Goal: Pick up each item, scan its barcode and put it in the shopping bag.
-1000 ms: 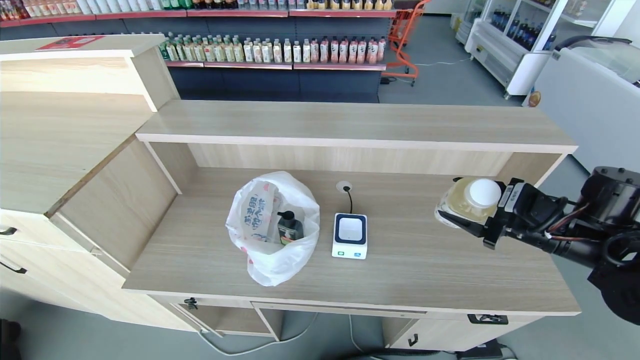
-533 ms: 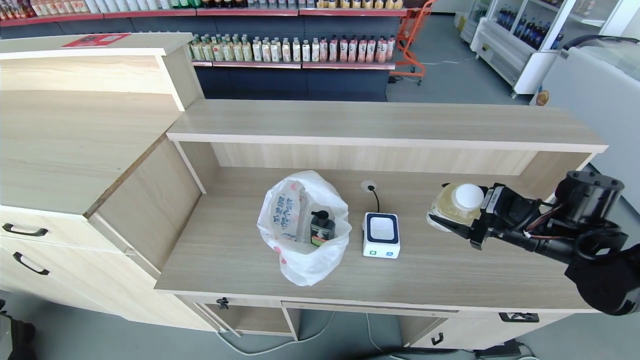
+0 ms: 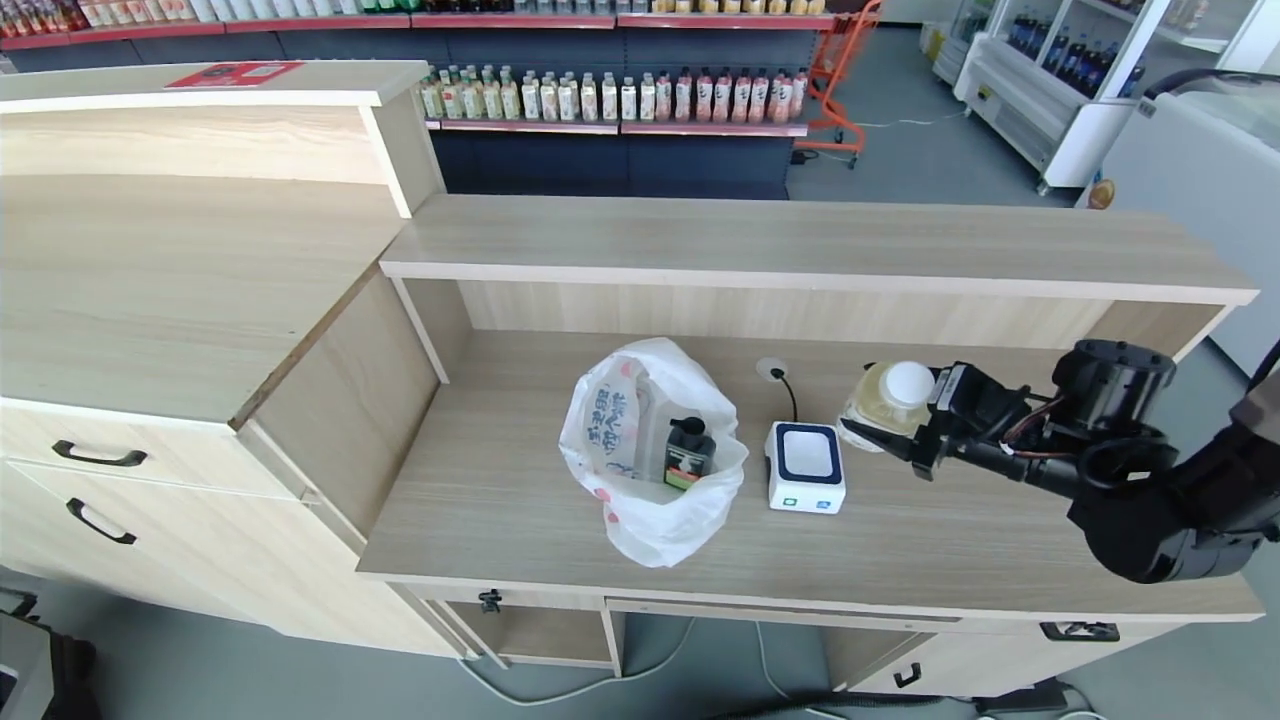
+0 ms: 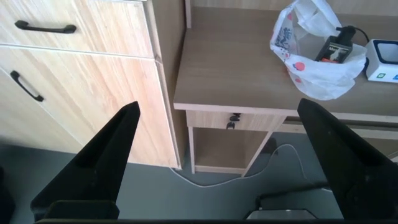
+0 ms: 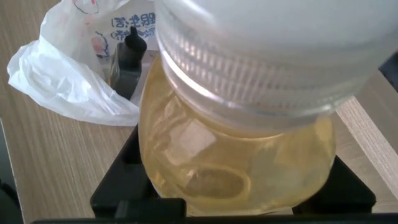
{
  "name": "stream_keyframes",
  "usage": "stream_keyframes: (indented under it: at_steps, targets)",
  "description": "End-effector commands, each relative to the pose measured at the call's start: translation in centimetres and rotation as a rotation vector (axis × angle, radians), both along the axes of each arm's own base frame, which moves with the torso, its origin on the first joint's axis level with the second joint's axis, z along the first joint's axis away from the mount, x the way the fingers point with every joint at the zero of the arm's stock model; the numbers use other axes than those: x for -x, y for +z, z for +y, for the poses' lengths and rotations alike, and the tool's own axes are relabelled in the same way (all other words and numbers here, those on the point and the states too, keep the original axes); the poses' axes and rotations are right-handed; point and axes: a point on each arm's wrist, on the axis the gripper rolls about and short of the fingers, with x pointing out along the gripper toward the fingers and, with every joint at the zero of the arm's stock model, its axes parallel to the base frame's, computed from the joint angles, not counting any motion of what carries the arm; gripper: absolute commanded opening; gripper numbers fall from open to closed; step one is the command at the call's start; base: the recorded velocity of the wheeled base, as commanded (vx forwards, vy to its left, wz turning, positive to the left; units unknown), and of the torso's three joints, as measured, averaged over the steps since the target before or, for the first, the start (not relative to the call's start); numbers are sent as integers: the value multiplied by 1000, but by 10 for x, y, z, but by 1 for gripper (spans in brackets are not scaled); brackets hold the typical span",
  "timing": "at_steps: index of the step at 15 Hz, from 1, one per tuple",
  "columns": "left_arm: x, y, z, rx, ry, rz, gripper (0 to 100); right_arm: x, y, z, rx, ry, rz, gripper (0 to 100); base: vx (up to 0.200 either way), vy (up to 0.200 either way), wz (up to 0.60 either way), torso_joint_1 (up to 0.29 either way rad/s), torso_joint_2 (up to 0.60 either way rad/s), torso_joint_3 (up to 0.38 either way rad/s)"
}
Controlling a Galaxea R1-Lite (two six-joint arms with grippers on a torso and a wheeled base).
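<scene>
A clear jar of pale yellow liquid with a white lid (image 3: 885,402) hangs above the counter just right of the white barcode scanner (image 3: 806,467), and my right gripper (image 3: 890,425) is shut on it. The jar (image 5: 236,149) looms close in the right wrist view. The white shopping bag (image 3: 650,450) stands open left of the scanner, holding a dark pump bottle (image 3: 689,455) and a printed packet (image 3: 610,430). The bag (image 4: 314,46) sits left of the counter's middle, far off from my open left gripper (image 4: 217,162), which is held in front of the counter.
A raised wooden ledge (image 3: 810,245) runs behind the counter (image 3: 900,540). A taller cabinet with drawers (image 3: 150,330) stands on the left. The scanner's cable (image 3: 785,385) goes into a hole in the counter. Shop shelves and fridges lie beyond.
The head camera has shifted, sliding the whole scene to the right. My right gripper has carried the jar left, from well clear of the scanner to close beside it.
</scene>
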Motion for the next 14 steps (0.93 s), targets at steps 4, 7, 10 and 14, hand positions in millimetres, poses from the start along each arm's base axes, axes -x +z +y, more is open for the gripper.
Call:
stream_keyframes:
  at_steps: [4, 7, 10, 14]
  targets:
    - [0, 0, 0, 0, 0, -2, 100, -35, -32, 1, 4, 23, 28, 0, 0, 0, 0, 0, 0, 0]
    - [0, 0, 0, 0, 0, -2, 100, -48, -47, 2, 4, 49, 44, 0, 0, 0, 0, 0, 0, 0]
    - [0, 0, 0, 0, 1, -2, 100, -59, -62, 5, 33, 71, 24, 0, 0, 0, 0, 0, 0, 0]
    - [0, 0, 0, 0, 0, -2, 100, -65, -81, 6, 83, 76, 2, 0, 0, 0, 0, 0, 0, 0]
